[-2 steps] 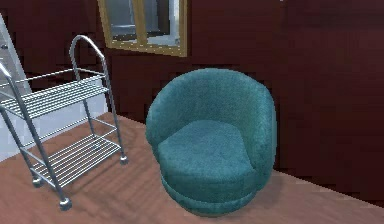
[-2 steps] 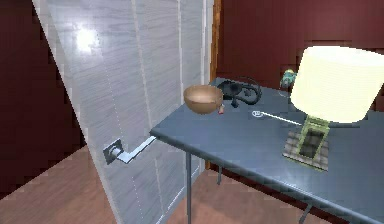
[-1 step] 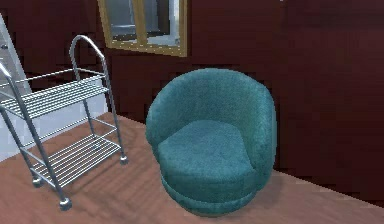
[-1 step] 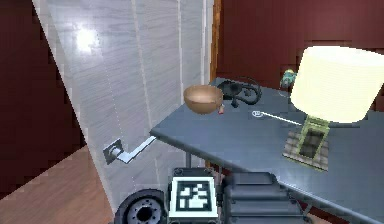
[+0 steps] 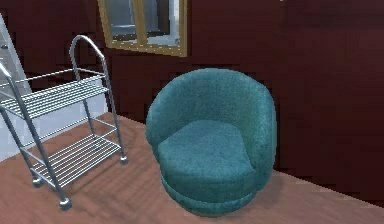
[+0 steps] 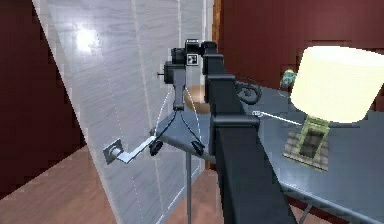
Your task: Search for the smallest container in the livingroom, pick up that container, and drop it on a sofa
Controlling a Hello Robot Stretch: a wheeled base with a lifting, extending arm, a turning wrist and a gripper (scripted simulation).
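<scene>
My arm (image 6: 232,140) rises as a dark bar in the arm side view, and the gripper (image 6: 176,147) hangs at its far end with two thin fingers (image 6: 157,141) pointing down. Behind the fingers stand a white panelled door (image 6: 120,80) and the corner of a dark grey table (image 6: 300,185). A small grey handle-like fitting (image 6: 117,152) sits right at the left fingertip, so I cannot tell whether the gripper holds anything. A small teal thing (image 6: 288,77) stands far back on the table. In the forward view a round teal armchair (image 5: 212,135) sits on the wood floor.
A lamp with a cream shade (image 6: 336,82) stands on the table's right part. A metal wire cart (image 5: 68,115) on wheels is at the forward view's left, beside the armchair. A wood-framed window (image 5: 145,25) sits in the dark red wall (image 5: 320,90).
</scene>
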